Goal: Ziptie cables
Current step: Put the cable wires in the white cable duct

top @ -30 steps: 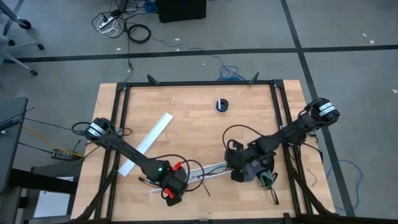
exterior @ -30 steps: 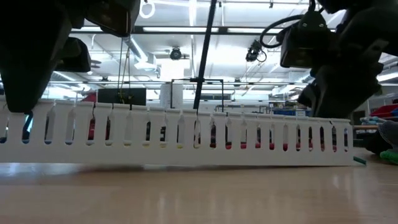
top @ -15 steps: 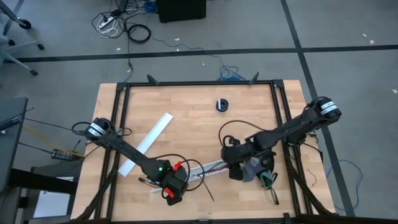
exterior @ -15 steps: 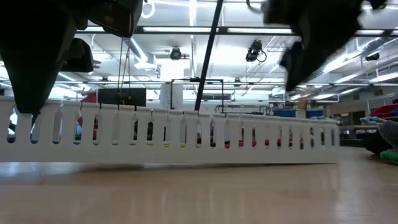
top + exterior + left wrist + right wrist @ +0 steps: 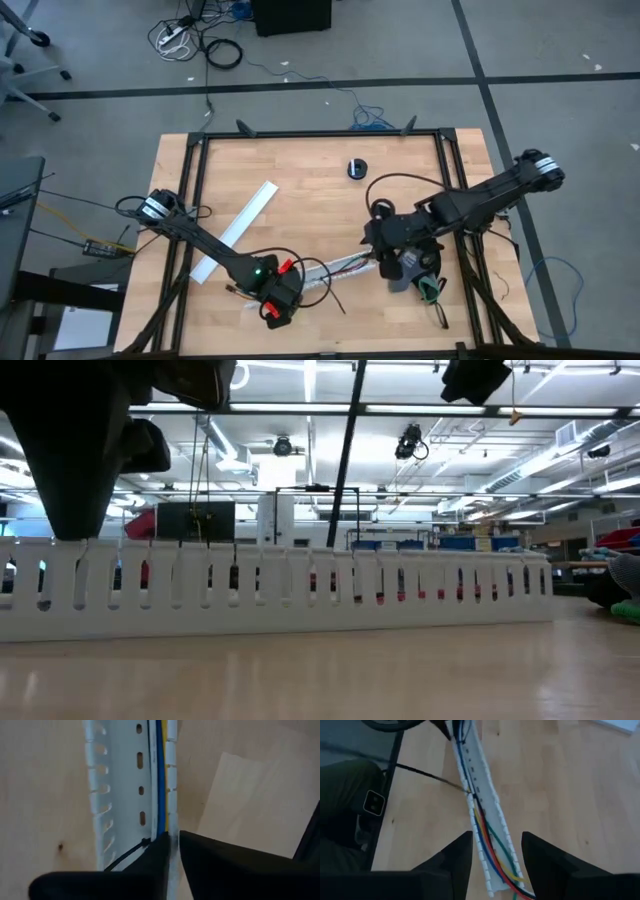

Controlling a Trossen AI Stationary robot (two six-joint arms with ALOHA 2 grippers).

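Observation:
The cables (image 5: 487, 840), blue, yellow, red and green, lie along the inside of a white slotted channel (image 5: 335, 272) that rests flat on the table. My left gripper (image 5: 173, 836) is at the channel's left end (image 5: 290, 285) and is shut on it. My right gripper (image 5: 495, 847) is open and hovers above the channel's right end (image 5: 378, 262), its fingers on either side of it and touching nothing. A thin black ziptie (image 5: 432, 775) sticks out sideways from the channel toward the near edge (image 5: 333, 297). Its head (image 5: 145, 841) sits by the cables. My left gripper pinches one toothed side wall of the channel (image 5: 172, 822) between its two fingers, at the channel's left end. It comes from above (image 5: 70, 480), with the fingers along the channel. The channel stays flat on the table (image 5: 300, 585).
A second white channel piece (image 5: 237, 228) lies slanted on the left half of the table. A small black round object (image 5: 357, 168) sits near the far edge. A grey and green object (image 5: 425, 282) lies by the right arm. Bare wood shows in the middle.
My right gripper has risen from the channel's right end and drawn a little toward the far edge; in the low view it has climbed almost out of the picture. The channel's right end has shifted slightly. My left gripper has kept its hold.

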